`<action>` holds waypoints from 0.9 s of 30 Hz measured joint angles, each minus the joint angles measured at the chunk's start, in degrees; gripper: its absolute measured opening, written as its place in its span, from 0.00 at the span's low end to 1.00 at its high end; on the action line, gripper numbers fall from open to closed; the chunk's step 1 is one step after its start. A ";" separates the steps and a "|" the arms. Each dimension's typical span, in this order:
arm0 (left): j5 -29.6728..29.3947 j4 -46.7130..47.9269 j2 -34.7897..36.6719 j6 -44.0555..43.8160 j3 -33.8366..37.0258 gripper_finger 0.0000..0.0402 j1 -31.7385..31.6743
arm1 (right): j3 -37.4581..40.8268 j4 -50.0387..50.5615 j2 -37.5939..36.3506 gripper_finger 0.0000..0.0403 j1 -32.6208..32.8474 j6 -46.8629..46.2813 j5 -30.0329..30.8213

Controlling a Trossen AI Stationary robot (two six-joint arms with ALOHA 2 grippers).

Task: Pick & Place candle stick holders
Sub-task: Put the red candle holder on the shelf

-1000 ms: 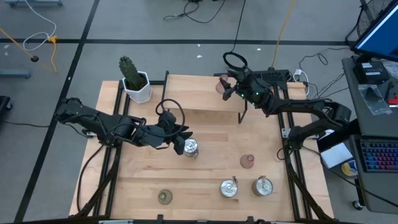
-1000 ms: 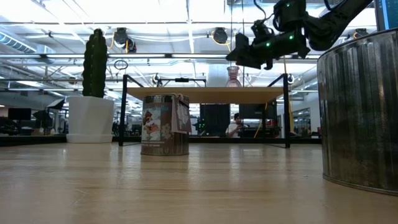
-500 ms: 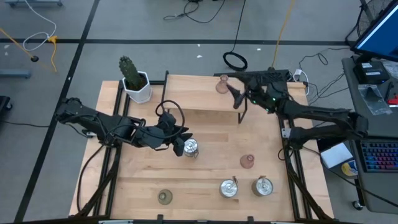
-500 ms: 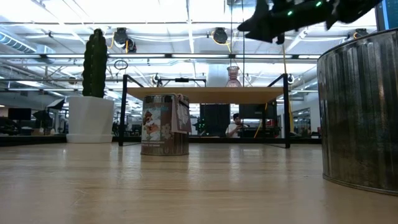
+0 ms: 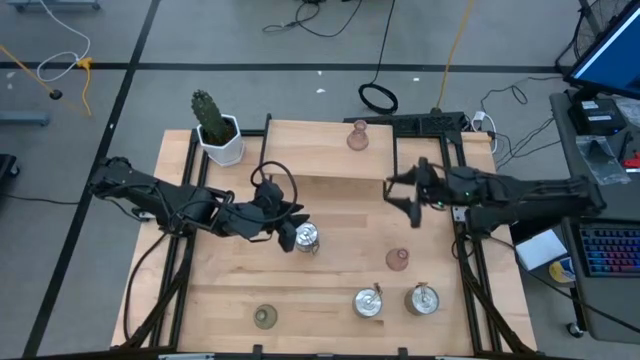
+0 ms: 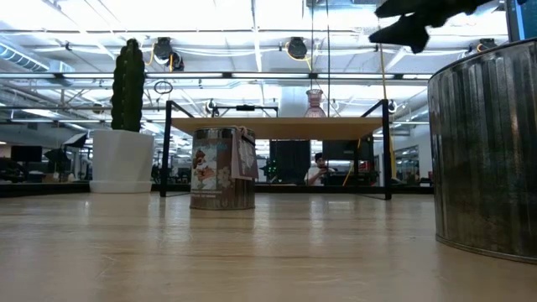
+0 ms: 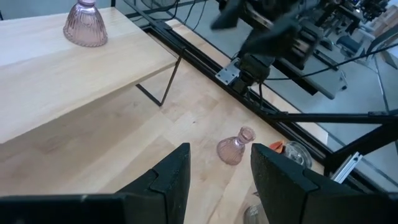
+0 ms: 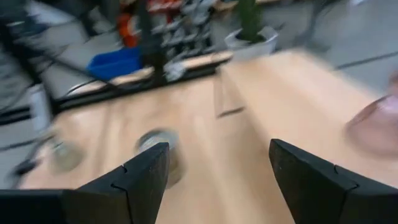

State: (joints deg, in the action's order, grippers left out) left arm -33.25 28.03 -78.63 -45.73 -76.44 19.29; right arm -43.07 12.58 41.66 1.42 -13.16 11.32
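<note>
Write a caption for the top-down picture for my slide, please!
Right gripper open above the table; pink holder on the shelf, left gripper beside a silver holder.

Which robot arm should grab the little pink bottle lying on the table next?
Probably the right. The right gripper hangs open and empty just behind the pink holder. The left gripper sits by a silver holder, farther away.

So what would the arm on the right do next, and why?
Probably lower its open right hand toward the pink holder on the table. One pink holder already stands on the raised shelf, the right hand is empty, and that holder lies nearest it. The left hand sits beside a silver holder.
</note>
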 joint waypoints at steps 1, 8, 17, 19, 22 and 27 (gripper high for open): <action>0.05 0.00 0.00 0.76 0.00 0.42 0.12 | 0.00 1.78 -0.52 0.66 0.92 -1.18 -1.48; 0.15 0.02 0.00 5.42 0.00 0.42 1.48 | 0.00 11.57 -1.50 0.66 5.32 -12.45 -13.05; 0.14 0.05 0.00 7.07 -0.02 0.42 2.60 | -1.34 20.04 -0.66 0.66 8.71 -20.35 -21.74; 0.14 0.04 0.00 7.05 0.00 0.42 2.60 | -2.46 23.18 -0.28 0.66 9.08 -21.90 -22.17; 0.14 0.07 0.00 7.05 0.00 0.42 2.60 | -3.94 28.73 0.73 0.66 9.37 -24.36 -23.60; 0.12 0.03 0.00 7.22 0.00 0.42 2.60 | -4.81 34.00 3.60 0.66 9.37 -29.97 -24.96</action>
State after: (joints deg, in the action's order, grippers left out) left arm -33.12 28.06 -78.63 -38.51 -76.44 21.89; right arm -47.88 46.57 45.27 10.79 -43.13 -13.65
